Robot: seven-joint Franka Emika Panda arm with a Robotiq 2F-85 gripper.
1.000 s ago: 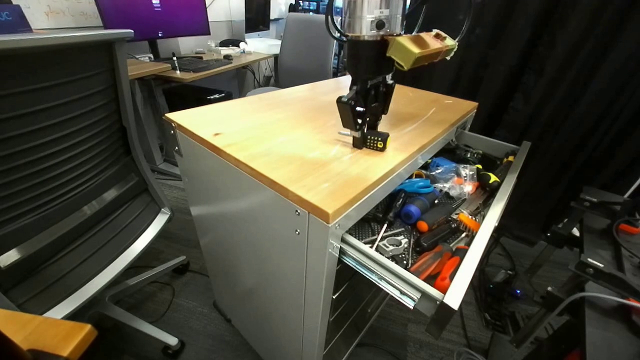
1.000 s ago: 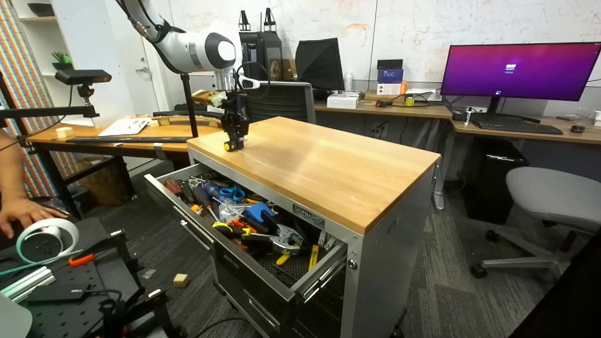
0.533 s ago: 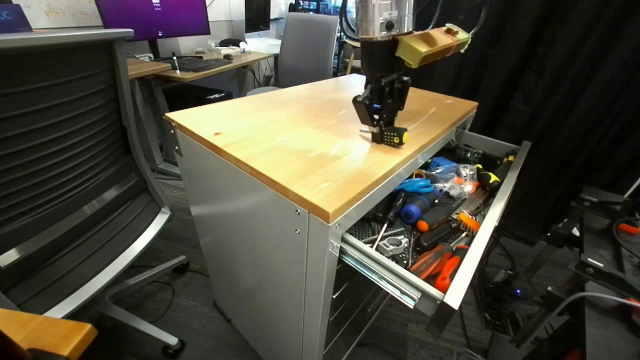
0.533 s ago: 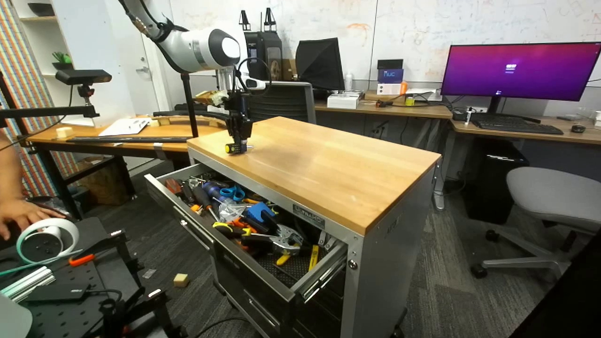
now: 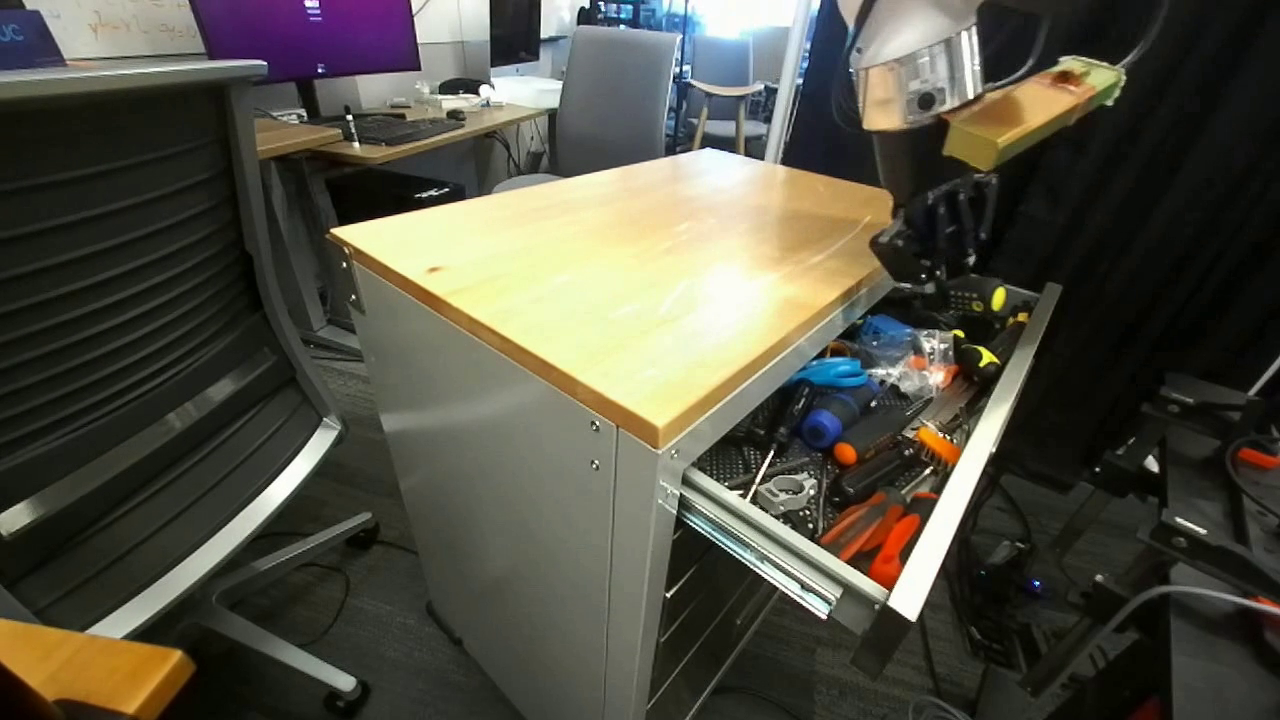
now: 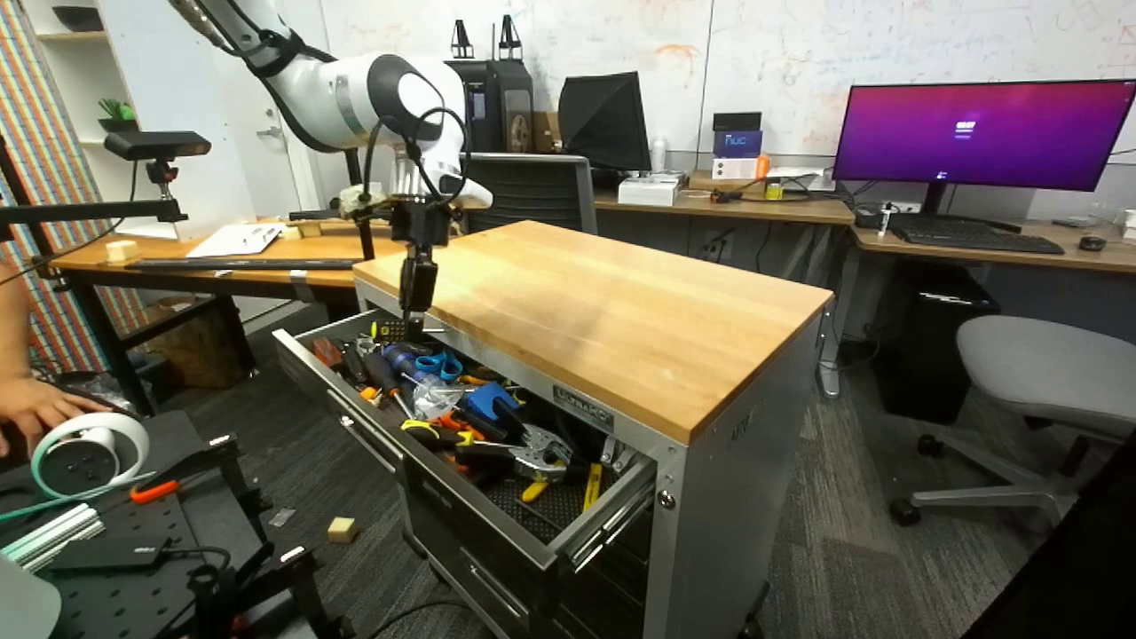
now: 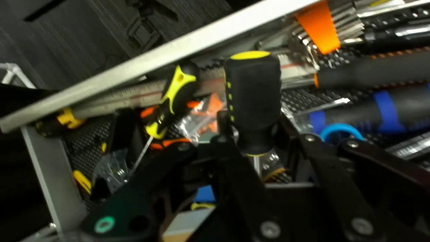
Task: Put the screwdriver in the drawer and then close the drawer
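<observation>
The screwdriver [image 7: 252, 94] is short and black with yellow dots and a yellow end cap; it also shows in both exterior views [image 5: 972, 296] [image 6: 391, 332]. My gripper [image 5: 934, 292] is shut on its handle near the shank, as the wrist view [image 7: 254, 126] shows. The thin metal shank [image 7: 257, 164] points back toward the palm. The drawer [image 5: 985, 445] is pulled out and full of tools; its front also shows in an exterior view [image 6: 417, 451]. The screwdriver is over the drawer's opening, low near the tools. I cannot tell whether it touches them.
The wooden cabinet top [image 5: 640, 260] lies beside the gripper, its edge close to the fingers. The drawer holds orange-handled pliers [image 5: 900, 540], blue scissors [image 5: 835, 372], a black and yellow tool [image 7: 176, 90] and a plastic bag [image 6: 435, 399]. An office chair [image 5: 150, 300] stands by the cabinet.
The gripper has carried the screwdriver from low over the wooden top, past its edge, to over the open drawer. The grip is kept. The drawer has not moved.
</observation>
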